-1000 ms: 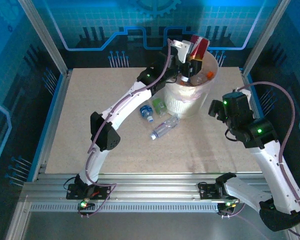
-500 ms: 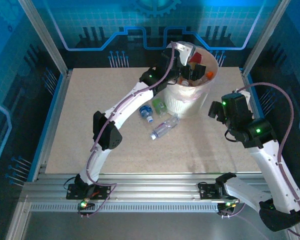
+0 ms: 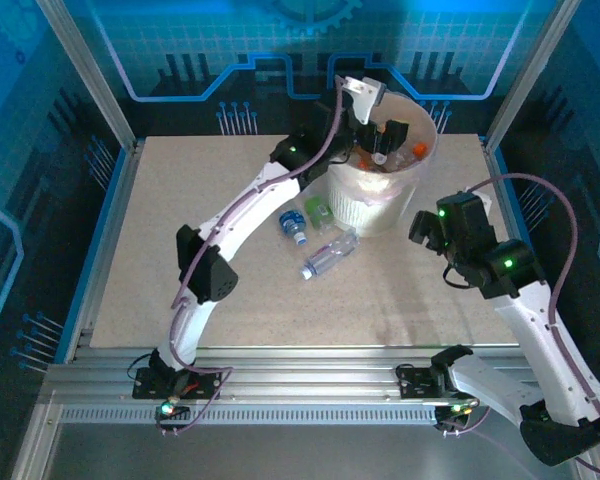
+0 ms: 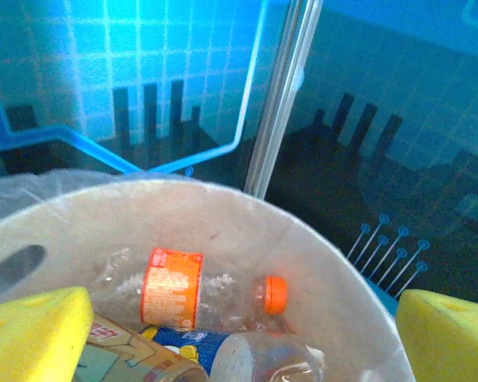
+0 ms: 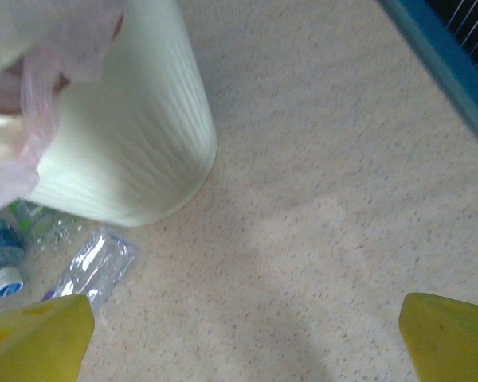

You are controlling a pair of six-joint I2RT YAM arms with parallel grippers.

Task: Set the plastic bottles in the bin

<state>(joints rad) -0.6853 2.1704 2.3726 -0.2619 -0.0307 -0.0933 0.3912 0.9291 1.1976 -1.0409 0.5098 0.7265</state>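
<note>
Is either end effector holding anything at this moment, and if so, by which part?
Nothing is held. The left end effector is open above the bin, and the right end effector is open over the table.

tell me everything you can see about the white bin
The bin is a tall round white bucket, plastic by the look of it, with ribbed sides, standing upright toward the far edge of the table. A translucent bag lines it and spills over the rim. Several bottles lie inside, among them an orange-labelled bottle on its side against the inner wall. The open left gripper hovers over its mouth. Three loose bottles lie on the table near its base.
</note>
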